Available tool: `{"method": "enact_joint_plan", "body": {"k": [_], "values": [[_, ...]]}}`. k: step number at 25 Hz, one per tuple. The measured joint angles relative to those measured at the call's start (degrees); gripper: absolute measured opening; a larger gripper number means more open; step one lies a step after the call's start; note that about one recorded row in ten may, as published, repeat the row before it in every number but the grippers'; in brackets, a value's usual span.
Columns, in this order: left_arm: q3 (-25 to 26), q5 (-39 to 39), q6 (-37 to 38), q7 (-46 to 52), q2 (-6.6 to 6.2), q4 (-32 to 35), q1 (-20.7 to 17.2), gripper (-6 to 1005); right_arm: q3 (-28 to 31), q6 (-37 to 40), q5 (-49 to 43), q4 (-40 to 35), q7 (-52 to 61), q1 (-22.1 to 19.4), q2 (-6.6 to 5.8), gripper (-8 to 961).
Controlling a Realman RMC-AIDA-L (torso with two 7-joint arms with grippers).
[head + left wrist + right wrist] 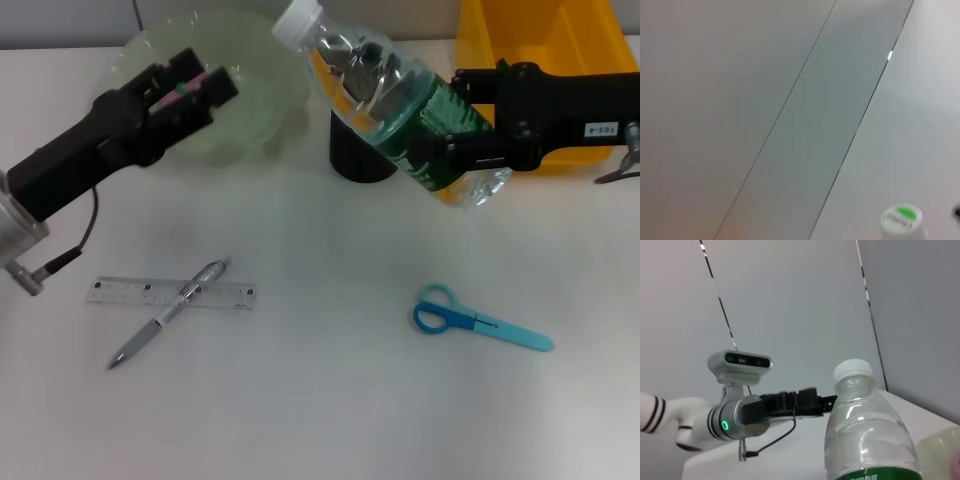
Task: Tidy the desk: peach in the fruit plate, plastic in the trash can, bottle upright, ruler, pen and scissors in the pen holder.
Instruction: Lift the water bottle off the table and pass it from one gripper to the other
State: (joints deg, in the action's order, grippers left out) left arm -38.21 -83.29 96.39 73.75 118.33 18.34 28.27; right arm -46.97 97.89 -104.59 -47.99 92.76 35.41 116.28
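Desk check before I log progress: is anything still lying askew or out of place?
Yes. The pen lies crossed over the ruler, the scissors lie loose, and the right gripper holds the bottle tilted above the desk.

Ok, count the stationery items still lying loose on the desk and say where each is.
3. The ruler lies front left, the pen crosses over it, and the scissors lie front right. None seem hidden.

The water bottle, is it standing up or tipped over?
Tipped. The water bottle hangs tilted above the desk in the right gripper, white cap pointing up and away.
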Motion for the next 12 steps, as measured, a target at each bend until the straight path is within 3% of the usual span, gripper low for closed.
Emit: {"method": "enact_joint_plan", "body": {"k": [12], "values": [[-0.12, 2.12, 4.67, 3.68, 0.30, -6.18, 3.80, 818, 0.43, 0.22, 2.12, 2.55, -4.61, -0.28, 1.73, 724]]}}
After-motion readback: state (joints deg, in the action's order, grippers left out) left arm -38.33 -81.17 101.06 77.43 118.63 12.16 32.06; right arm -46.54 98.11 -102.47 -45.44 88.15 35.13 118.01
